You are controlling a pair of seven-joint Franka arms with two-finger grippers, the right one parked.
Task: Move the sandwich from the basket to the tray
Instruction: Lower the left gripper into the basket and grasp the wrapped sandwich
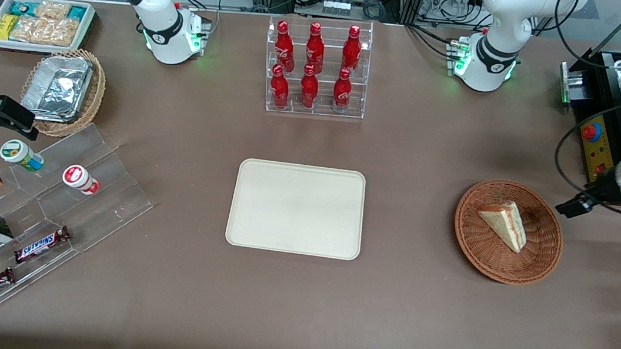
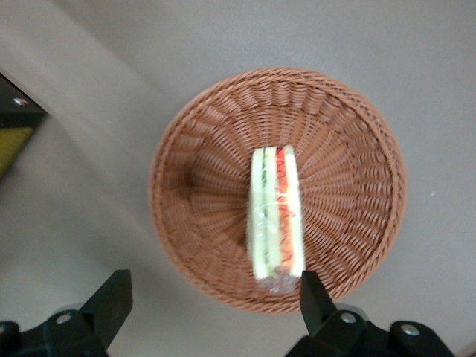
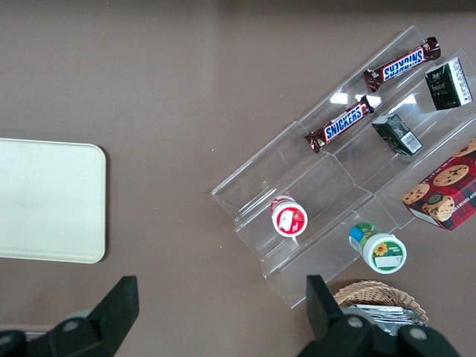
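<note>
Fingers (image 2: 113,297) of the gripper (image 2: 212,301) sit closest to the wrist camera: two dark tips spread wide apart, released, nothing between them.

Landmark for all places: the basket (image 1: 508,231).

- Desk (image 1: 389,303): brown, carries everything. Basket stands toward the working arm's end of it.
- Tray (image 1: 297,208): cream, bare, well apart from the basket toward the parked arm's end, about level with it in nearness to the front camera.
- Basket, wrist view (image 2: 349,134): reddish-brown wicker, round and shallow. Only one item inside.
- Sandwich (image 1: 504,223): wedge lying in the basket, roughly central, resting on the weave. Wrist view shows its filling edge up, red and green stripes between pale bread (image 2: 277,216).
- Gripper in the front view (image 1: 576,205): hangs above the desk just beside the basket rim, on the side away from the tray. Not over the sandwich yet, not touching anything.

Key relation: in the wrist view the sandwich's long axis runs away from the fingers, square to the line joining the two tips. One tip sits about in line with the wedge's near end, the other well off to the side past the rim. Judgement: orientation already suits closing across the narrow bread faces; the gripper needs a sideways shift to centre over the wedge, then a descent. Pick not yet begun.
</note>
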